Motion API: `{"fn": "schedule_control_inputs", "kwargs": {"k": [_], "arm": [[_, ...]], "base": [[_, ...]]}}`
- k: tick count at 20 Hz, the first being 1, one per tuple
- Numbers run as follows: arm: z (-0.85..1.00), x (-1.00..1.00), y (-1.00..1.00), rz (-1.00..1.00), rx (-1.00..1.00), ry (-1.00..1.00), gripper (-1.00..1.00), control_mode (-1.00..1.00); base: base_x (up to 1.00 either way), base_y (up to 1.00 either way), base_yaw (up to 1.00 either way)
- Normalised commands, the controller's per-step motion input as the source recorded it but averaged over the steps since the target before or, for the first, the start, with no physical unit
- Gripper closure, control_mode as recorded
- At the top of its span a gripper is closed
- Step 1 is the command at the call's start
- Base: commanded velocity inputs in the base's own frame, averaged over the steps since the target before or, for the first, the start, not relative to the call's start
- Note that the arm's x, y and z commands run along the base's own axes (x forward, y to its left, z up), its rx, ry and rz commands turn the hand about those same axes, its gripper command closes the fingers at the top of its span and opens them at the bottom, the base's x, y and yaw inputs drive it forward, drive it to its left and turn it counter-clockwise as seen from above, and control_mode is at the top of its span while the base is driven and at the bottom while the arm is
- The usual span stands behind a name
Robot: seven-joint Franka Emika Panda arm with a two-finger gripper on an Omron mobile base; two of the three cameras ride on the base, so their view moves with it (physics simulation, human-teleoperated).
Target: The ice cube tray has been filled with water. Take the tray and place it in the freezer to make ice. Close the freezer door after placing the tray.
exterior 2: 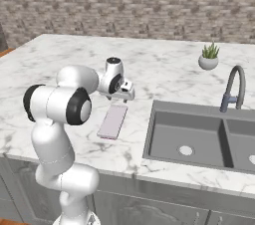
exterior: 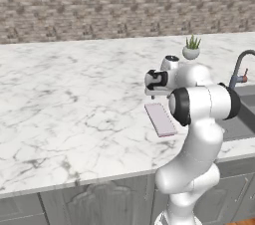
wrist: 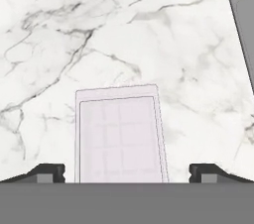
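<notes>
The ice cube tray (exterior: 160, 119) is a thin pale pinkish-lilac slab lying flat on the white marble counter (exterior: 74, 99), a little left of the sink. It also lies at the arm's side in the right base view, tray (exterior 2: 113, 121). My gripper (exterior: 151, 94) hangs just above the tray's far end, pointing down, and is apart from it. In the hand view the tray (wrist: 119, 134) runs up from between my two dark fingertips (wrist: 47, 172), which stand wide on either side. My gripper (wrist: 126, 173) is open and holds nothing. The freezer and the freezer door are out of view.
A grey double sink (exterior 2: 191, 137) with a curved faucet (exterior 2: 233, 89) is sunk into the counter right of the tray. A small potted plant (exterior 2: 208, 57) stands behind it. A brick wall (exterior: 124, 0) backs the counter. The counter's front edge (exterior: 74, 181) runs above dark cabinets.
</notes>
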Motion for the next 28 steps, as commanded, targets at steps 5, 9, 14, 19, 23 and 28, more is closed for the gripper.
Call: {"fn": "schedule_control_inputs", "kwargs": {"k": [5, 9, 14, 19, 23, 28], "arm": [[-0.25, 0.35, -0.08, 0.00, 0.00, 0.00, -1.00, -1.00], [-0.24, 0.40, -0.02, 0.00, 0.00, 0.00, -1.00, -1.00], [-0.25, 0.47, 0.00, 0.00, 0.00, 0.00, -1.00, -1.00], [-0.31, 0.43, 0.00, 0.00, 0.00, 0.01, -1.00, -1.00], [-0.35, 0.35, 0.00, 0.00, -0.01, 0.00, -1.00, -1.00], [-0.40, 0.19, 0.00, 0.00, -0.06, 0.03, -1.00, -1.00]], "base": [[0.00, 0.00, 0.00], [0.00, 0.00, 0.00], [0.00, 0.00, 0.00], [0.00, 0.00, 0.00], [0.00, 0.00, 0.00], [0.00, 0.00, 0.00]]}}
